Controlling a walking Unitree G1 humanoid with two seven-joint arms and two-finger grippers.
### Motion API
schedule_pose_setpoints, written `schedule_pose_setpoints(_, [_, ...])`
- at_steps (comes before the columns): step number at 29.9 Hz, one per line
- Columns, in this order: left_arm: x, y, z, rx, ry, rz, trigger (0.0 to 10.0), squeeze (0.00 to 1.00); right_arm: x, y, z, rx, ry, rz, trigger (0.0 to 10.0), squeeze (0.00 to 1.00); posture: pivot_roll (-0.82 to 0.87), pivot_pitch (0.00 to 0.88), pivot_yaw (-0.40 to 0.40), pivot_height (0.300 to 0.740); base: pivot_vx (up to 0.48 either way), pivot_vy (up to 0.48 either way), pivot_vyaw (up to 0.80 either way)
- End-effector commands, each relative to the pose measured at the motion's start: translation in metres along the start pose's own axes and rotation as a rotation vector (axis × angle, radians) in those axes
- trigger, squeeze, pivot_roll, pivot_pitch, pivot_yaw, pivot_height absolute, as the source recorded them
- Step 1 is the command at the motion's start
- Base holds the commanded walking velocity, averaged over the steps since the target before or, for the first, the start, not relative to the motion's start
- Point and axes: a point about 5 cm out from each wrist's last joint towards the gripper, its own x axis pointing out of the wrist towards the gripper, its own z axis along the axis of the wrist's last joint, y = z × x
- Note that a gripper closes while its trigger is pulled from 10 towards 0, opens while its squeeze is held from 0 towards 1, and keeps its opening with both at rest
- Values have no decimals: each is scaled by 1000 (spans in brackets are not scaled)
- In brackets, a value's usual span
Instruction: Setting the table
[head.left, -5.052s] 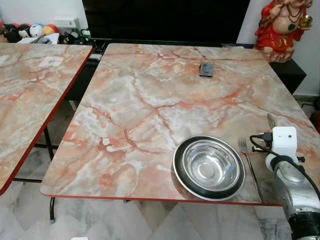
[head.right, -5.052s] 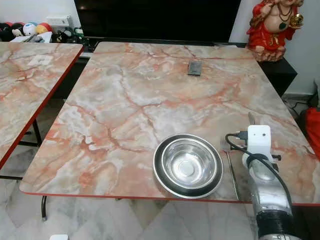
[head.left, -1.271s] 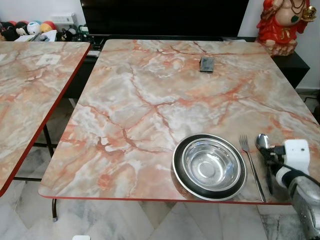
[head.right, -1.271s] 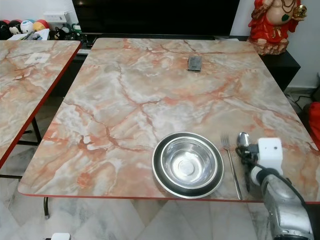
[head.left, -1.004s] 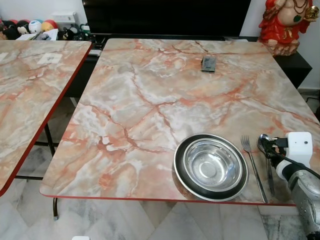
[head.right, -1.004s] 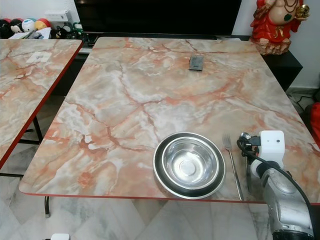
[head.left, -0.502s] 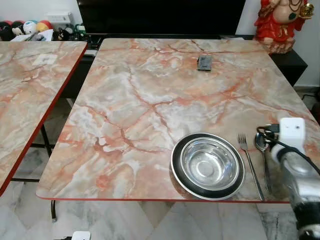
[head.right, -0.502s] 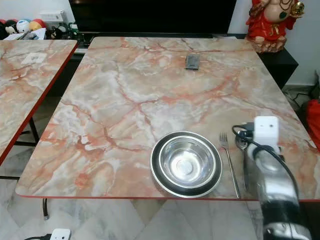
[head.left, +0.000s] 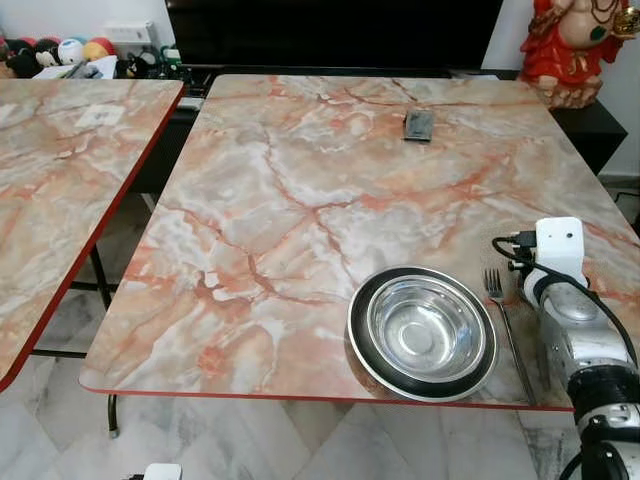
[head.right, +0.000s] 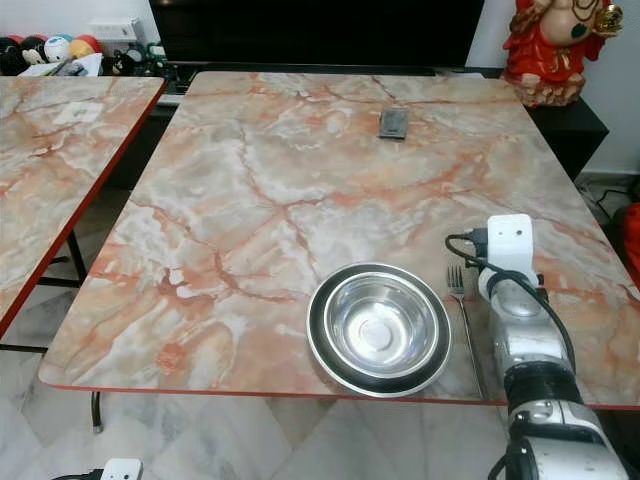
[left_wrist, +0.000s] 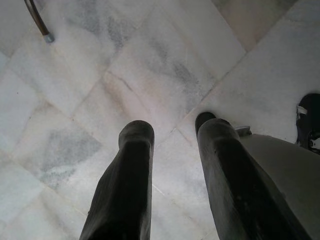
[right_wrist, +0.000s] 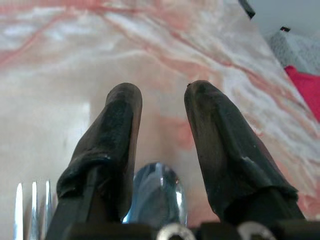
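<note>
Sitting near the front edge of the marble-look surface (head.left: 300, 190), toward its right corner, the steel bowl (head.left: 421, 331) rests inside a dark-rimmed plate (head.left: 360, 352). Fork (head.left: 503, 318) lies just right of the plate, tines pointing away from the robot, handle running nearly to the red-trimmed front edge. Spoon (right_wrist: 156, 192) lies beside the fork on the far side from the plate; in the right wrist view its shiny bowl shows between the right claw (right_wrist: 161, 117) fingers, which stand apart, not gripping it. Right arm w/ white camera box (head.left: 559, 246) hangs over the surface's right side, above the spoon.

Lots of open room across the middle and left of the surface; a small dark flat object (head.left: 418, 125) sits far back near the rear edge. Second matching surface (head.left: 60, 190) stands to the left, a floor gap between them. Red figurine (head.left: 575, 45) on a dark cabinet at back right. No readable writing.

Left claw (left_wrist: 172, 127) hangs over pale floor tiles (left_wrist: 100, 75), fingers slightly apart, holding nothing.
</note>
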Motion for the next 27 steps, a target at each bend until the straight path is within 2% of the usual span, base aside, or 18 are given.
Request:
schedule_pose_setpoints(1, [-3, 2, -11, 4, 39, 4, 10000, 0, 1, -8, 1, 24, -4, -21, 10000, 0, -42, 179, 22, 740, 0, 0, 0])
schedule_pose_setpoints(7, [-3, 3, -11, 4, 37, 1, 10000, 0, 1, -12, 11, 28, -49, -54, 10000, 0, -42, 181, 24, 740, 0, 0, 0])
schedule_pose_setpoints(12, [-3, 3, -11, 6, 39, -2, 10000, 0, 1, -19, 7, -128, -1, -54, 10000, 0, -42, 180, 23, 740, 0, 0, 0])
schedule_pose_setpoints(17, [-3, 2, -11, 5, 41, -3, 10000, 0, 0, -19, 6, -198, 14, -18, 10000, 0, -43, 183, 23, 740, 0, 0, 0])
schedule_pose_setpoints(19, [-3, 2, -11, 4, 42, -4, 10000, 0, 0, -19, 9, -254, 12, -8, 10000, 0, -43, 183, 23, 740, 0, 0, 0])
schedule_pose_setpoints(23, [-3, 2, -11, 2, 43, -10, 10000, 0, -1, -21, 11, -285, 25, -3, 10000, 0, -46, 180, 22, 740, 0, 0, 0])
schedule_pose_setpoints(25, [-3, 2, -11, 2, 44, -14, 10000, 0, -2, -26, 11, -362, 45, -9, 10000, 0, -47, 179, 22, 740, 0, 0, 0])
schedule_pose_setpoints(27, [-3, 2, -11, 1, 44, -15, 10000, 0, -2, -28, 10, -377, 53, -13, 10000, 0, -47, 179, 22, 740, 0, 0, 0])
